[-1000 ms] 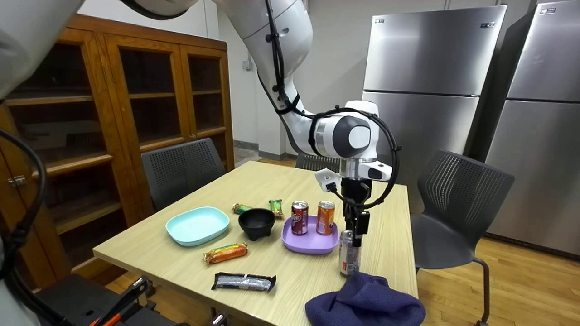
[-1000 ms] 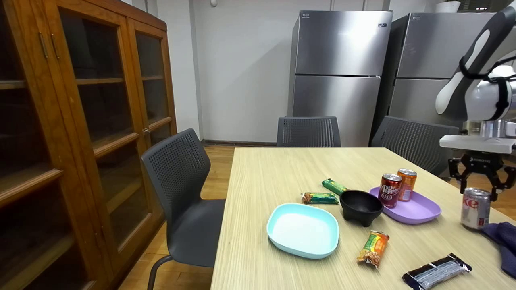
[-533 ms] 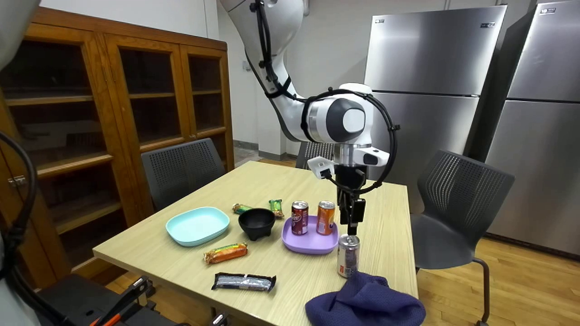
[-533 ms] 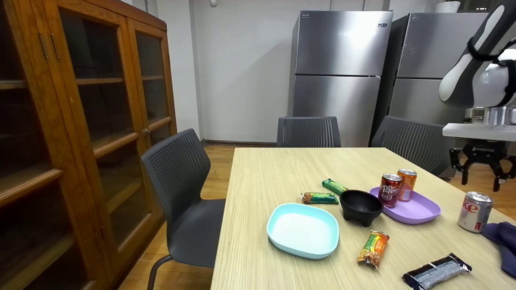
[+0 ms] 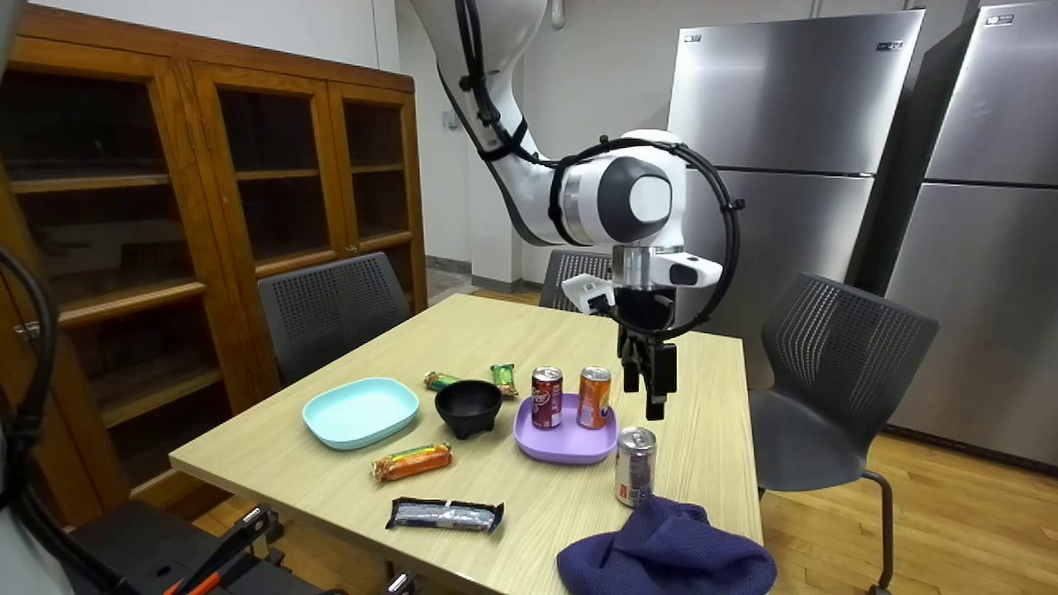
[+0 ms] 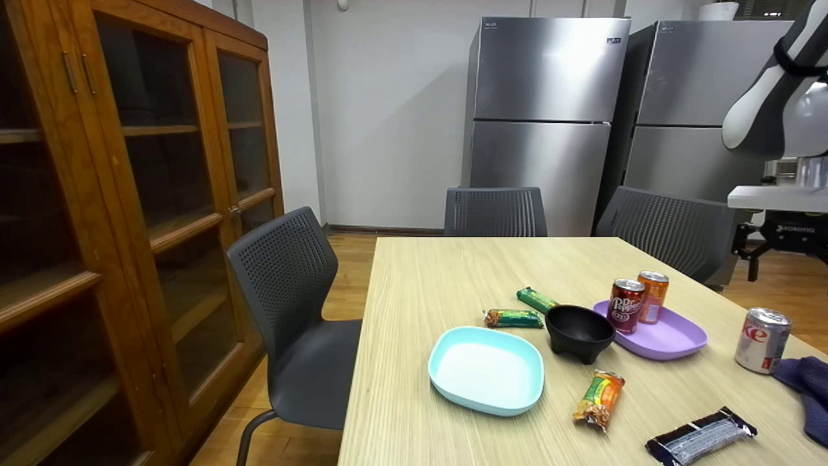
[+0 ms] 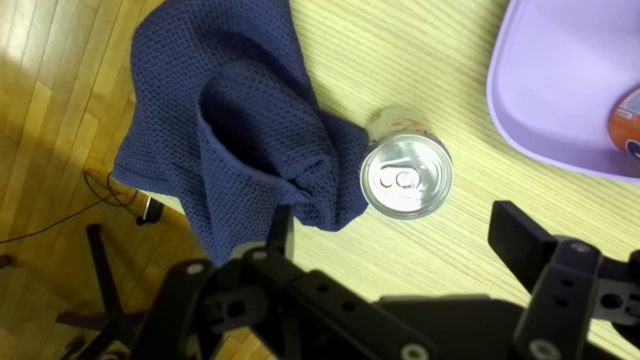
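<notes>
My gripper (image 5: 645, 401) hangs above the table with its jaws wide apart and nothing between them. The wrist view shows the fingers (image 7: 522, 245) spread far to either side, the gripper (image 7: 392, 227) being nearest to a silver soda can (image 7: 406, 177). In both exterior views the silver can (image 5: 636, 467) (image 6: 763, 341) stands upright on the wood table, below the fingertips and apart from them. A dark blue cloth (image 7: 250, 125) lies crumpled against or right beside the can. On a purple plate (image 5: 570, 450) stand a dark red can (image 5: 546, 397) and an orange can (image 5: 593, 398).
Left of the purple plate are a black bowl (image 5: 469, 405) and a turquoise plate (image 5: 359, 413). An orange-wrapped bar (image 5: 412, 462), a black-wrapped bar (image 5: 445, 515) and two green-wrapped bars (image 6: 514, 318) lie around them. Grey chairs (image 6: 291, 291) surround the table.
A second ago my fingers were around the silver can's top. The gripper has since risen off it and its jaws have spread wider. The can shifted slightly and stayed on the table.
</notes>
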